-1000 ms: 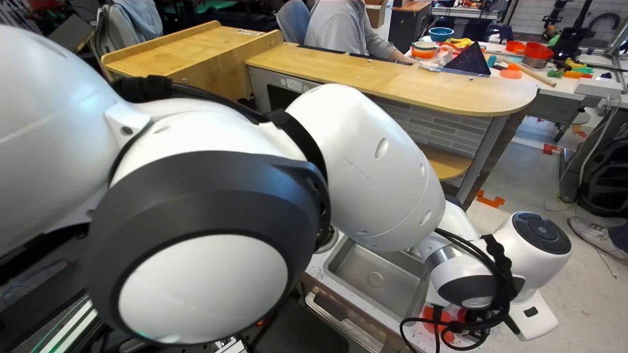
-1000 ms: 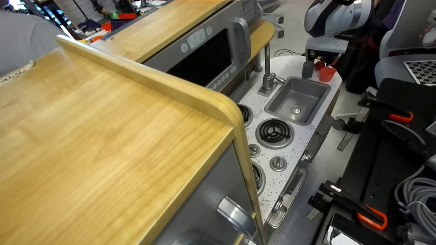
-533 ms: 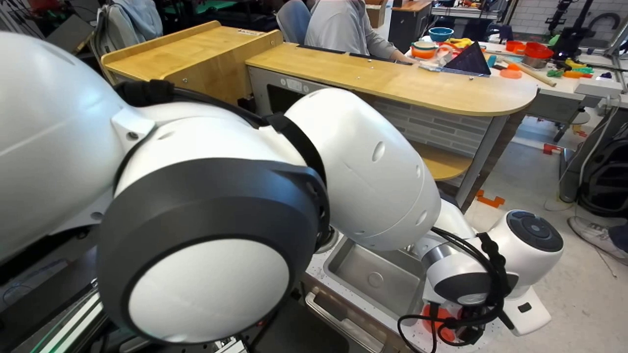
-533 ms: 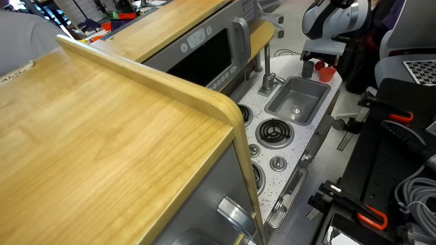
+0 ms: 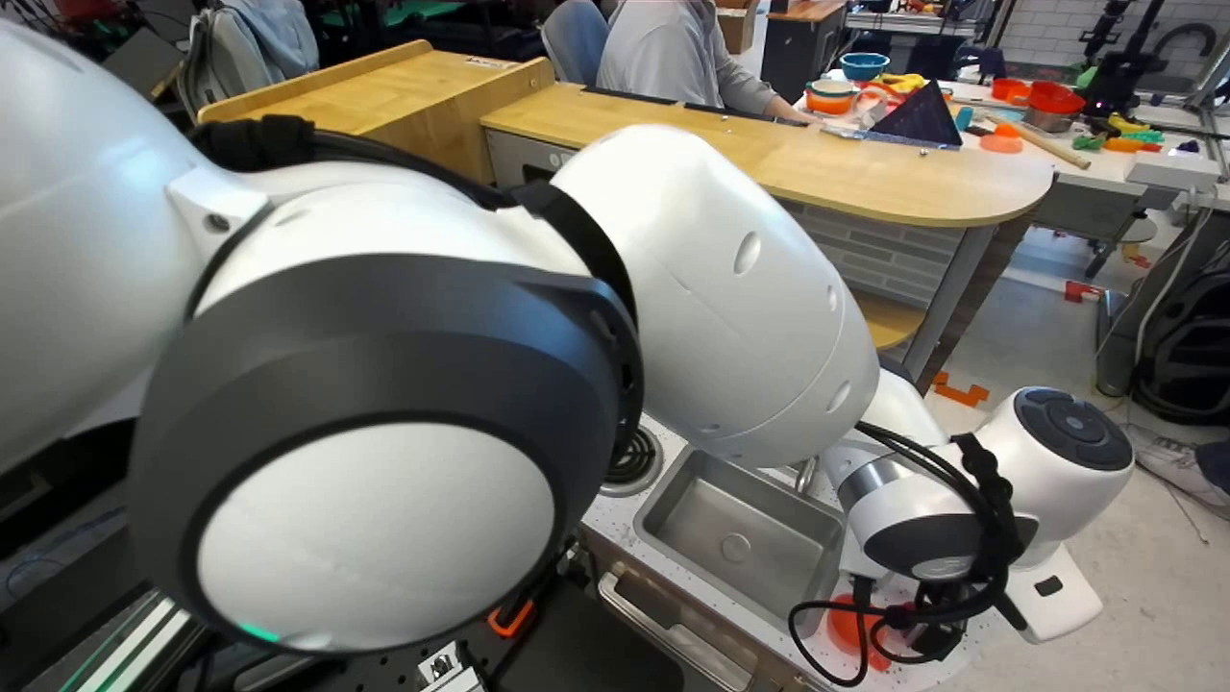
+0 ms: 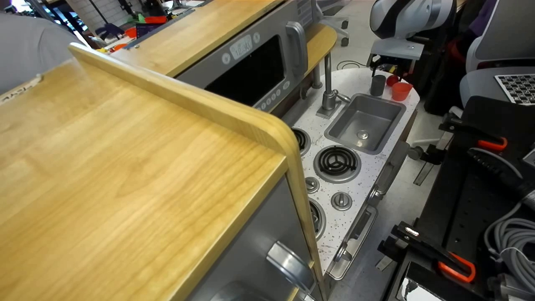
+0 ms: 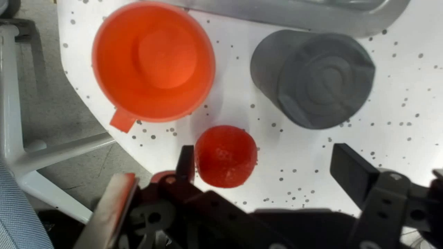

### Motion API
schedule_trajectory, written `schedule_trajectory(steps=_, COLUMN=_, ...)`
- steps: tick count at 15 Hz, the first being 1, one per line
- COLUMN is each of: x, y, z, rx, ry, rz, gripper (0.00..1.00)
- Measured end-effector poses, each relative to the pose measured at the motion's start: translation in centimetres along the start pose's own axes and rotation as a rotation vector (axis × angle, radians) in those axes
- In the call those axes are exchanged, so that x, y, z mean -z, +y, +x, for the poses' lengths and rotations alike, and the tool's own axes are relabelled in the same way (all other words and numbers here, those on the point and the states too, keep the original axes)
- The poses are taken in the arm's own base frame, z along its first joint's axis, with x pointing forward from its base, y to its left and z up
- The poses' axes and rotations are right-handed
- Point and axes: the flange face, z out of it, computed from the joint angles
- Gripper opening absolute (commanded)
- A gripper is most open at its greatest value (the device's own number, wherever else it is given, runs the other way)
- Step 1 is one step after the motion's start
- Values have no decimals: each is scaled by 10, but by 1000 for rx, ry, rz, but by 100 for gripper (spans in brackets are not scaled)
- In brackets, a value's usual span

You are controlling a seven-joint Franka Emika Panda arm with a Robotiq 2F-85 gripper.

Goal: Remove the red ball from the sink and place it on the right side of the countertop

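Observation:
The red ball [image 7: 226, 156] rests on the speckled white countertop [image 7: 294, 183], outside the sink. In an exterior view the ball [image 6: 392, 80] sits at the counter's far end, past the sink [image 6: 361, 121]. My gripper [image 7: 265, 159] is above it with its jaws spread wide. From the wrist camera, the ball appears close to the left-hand finger [image 7: 186, 162], and a broad gap separates it from the right-hand finger [image 7: 353, 171]. Whether the near finger touches it, I cannot tell. In an exterior view the arm and cables block much of the gripper.
An orange cup [image 7: 154, 62] and a grey cup [image 7: 325, 83] stand between the ball and the sink rim [image 7: 294, 17]. The counter's curved edge runs close by on the cup side. A faucet [image 6: 329, 100] rises behind the sink.
My gripper's fingers have spread apart over the last second. The hand shifted slightly, then rose a little. The red ball has stayed in place on the countertop.

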Motion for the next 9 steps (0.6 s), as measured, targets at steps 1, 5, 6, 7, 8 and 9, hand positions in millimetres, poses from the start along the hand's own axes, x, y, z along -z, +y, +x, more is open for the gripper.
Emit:
schedule_trajectory(steps=1, x=4, y=2, z=0, rx=-4, ry=-8, rz=-5, gripper=100)
schedule_trajectory(steps=5, x=21, y=16, z=-8, rx=-25, ry=-106, rz=-68, gripper=100)
schedule_trajectory(steps=6, x=26, y=22, z=-12, rx=-30, ry=-153, rz=-101, gripper=100)
schedule_trajectory(steps=7, x=33, y=28, z=-17, rx=-21, ry=-201, rz=-126, gripper=100)
schedule_trajectory(steps=8, x=40, y=33, z=-20, rx=-12, ry=-235, rz=-140, gripper=100)
schedule_trajectory(steps=9, x=46, y=37, z=-21, rx=-7, ry=-249, rz=-143, gripper=100)
